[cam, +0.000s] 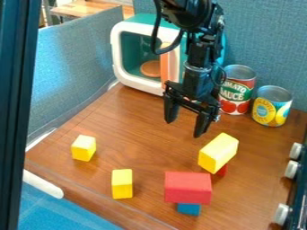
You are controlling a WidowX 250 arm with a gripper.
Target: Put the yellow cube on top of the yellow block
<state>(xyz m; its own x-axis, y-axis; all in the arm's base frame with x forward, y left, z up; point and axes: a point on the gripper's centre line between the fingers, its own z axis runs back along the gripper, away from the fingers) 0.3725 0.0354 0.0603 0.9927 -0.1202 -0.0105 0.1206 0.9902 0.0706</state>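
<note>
Glossy wood-grained tabletop holds sharp-edged yellow blocks.

The glossy brown wooden tabletop sits below rough, cloth-like grey-blue panels, with shiny metal rims on the paper-labelled cans, smooth plastic on the white-and-teal toy oven and smooth, matt faces on the red block.
</note>
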